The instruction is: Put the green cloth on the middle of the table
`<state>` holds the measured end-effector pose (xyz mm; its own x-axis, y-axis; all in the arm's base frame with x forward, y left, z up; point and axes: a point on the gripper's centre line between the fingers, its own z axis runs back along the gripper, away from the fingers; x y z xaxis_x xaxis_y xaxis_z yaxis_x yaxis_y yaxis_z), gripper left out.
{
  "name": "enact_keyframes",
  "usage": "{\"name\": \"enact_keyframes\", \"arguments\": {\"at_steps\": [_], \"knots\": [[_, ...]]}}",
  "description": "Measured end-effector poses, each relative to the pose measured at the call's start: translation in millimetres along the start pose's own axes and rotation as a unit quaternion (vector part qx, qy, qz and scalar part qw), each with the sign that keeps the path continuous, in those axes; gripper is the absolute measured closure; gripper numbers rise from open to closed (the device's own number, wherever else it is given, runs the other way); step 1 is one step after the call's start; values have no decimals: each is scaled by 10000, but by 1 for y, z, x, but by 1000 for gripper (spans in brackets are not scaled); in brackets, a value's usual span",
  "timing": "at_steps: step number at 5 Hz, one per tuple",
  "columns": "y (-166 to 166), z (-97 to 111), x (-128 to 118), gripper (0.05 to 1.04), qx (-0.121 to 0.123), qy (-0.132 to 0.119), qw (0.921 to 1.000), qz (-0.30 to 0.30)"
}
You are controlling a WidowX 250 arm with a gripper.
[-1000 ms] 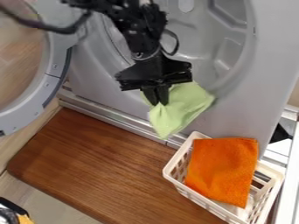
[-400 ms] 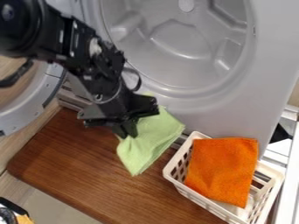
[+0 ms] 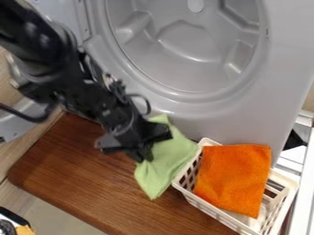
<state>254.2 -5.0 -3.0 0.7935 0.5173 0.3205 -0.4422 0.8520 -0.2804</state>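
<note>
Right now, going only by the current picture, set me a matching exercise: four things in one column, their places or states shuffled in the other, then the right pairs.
Things
1. Green cloth
2. Orange cloth
3. White basket
4. Round grey opening

Places or states
A. Beyond the brown board, toward the top of the view
B. Pinched by the gripper
C. Has slotted sides and holds a cloth
D. Lying in a container at the right of the view

Right pairs: 1-B, 2-D, 3-C, 4-A
</note>
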Motion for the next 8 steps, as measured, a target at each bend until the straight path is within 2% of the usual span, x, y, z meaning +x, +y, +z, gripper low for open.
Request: {"name": "enact_keyframes", "arguments": {"at_steps": [2, 4, 5, 7, 8], "knots": [[25, -25, -1, 1009, 330, 158, 9989, 288], [29, -33, -3, 993, 668, 409, 9961, 405], [26, -35, -2, 825, 771, 625, 9944, 349], [26, -34, -7, 229, 803, 806, 9928, 381], [25, -33, -8, 63, 792, 882, 9922, 383]]}}
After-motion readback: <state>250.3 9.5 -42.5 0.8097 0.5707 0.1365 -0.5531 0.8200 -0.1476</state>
